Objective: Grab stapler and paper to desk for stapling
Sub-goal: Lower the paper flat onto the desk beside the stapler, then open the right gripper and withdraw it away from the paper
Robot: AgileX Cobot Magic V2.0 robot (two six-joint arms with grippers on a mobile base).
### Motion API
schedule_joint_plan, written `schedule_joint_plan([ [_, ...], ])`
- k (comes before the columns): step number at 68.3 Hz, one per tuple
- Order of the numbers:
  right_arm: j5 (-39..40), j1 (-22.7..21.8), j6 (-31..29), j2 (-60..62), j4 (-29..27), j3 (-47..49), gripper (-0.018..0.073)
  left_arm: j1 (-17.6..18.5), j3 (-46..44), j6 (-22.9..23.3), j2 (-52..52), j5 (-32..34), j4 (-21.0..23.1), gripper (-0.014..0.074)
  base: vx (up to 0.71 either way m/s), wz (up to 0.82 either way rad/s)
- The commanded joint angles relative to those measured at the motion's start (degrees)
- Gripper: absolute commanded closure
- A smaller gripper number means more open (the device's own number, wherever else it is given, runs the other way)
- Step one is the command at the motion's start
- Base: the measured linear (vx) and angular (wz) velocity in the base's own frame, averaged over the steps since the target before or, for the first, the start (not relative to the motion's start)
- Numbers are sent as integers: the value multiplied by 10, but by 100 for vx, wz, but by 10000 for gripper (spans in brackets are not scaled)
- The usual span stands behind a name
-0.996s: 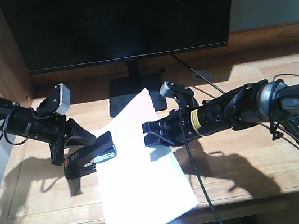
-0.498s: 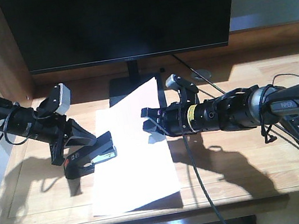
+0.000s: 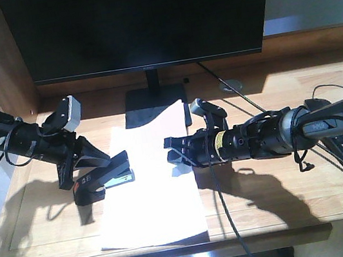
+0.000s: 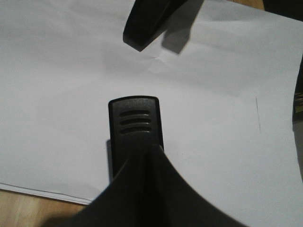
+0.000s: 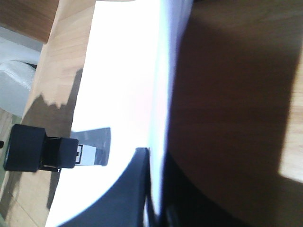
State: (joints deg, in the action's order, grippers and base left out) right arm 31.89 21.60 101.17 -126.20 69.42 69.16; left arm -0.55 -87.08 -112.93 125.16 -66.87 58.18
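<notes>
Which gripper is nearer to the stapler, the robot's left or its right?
Left. The left gripper grips the stapler at the left edge of the paper; the right gripper is across the sheet, slightly open at its right edge.

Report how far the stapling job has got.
Done: the large white paper sheet lies on the light-wood desk. In hand: the right claw is slightly open at its edge; the left claw holds the small black stapler at the other edge. Left: stapling.

No text, label or number is sharp enough to read
</notes>
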Motion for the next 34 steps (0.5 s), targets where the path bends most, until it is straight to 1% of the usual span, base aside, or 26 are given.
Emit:
schedule_joint_plan([
  [1, 24, 0, -11, 32, 2, 16, 458, 3, -14, 2, -34, -22, 31, 603, 0, 0],
  [7, 24, 0, -19, 32, 1, 16, 367, 3, -14, 2, -34, -22, 31, 603, 0, 0],
  [12, 24, 0, -32, 33, 1, 16, 251, 3, -14, 2, -34, -22, 31, 603, 0, 0],
  [13, 24, 0, -33, 34, 0, 16, 240, 3, -14, 2, -34, -22, 31, 603, 0, 0],
  [14, 24, 0, -34, 34, -1, 16, 208, 3, -14, 2, -34, -22, 31, 603, 0, 0],
  [15, 24, 0, -34, 34, -1, 16, 197, 3, -14, 2, -34, -22, 31, 603, 0, 0],
  [16, 24, 0, -35, 34, -1, 16, 165, 3, -14, 2, -34, -22, 31, 603, 0, 0],
  [24, 18, -2, -40, 42, 0, 16, 21, 3, -14, 2, -34, -22, 31, 603, 0, 0],
  [30, -11, -2, -51, 59, 11, 15, -41, 3, -14, 2, -34, -22, 31, 603, 0, 0],
  [34, -35, -2, -56, 76, 25, 15, -64, 3, -14, 2, -34, -22, 31, 603, 0, 0],
])
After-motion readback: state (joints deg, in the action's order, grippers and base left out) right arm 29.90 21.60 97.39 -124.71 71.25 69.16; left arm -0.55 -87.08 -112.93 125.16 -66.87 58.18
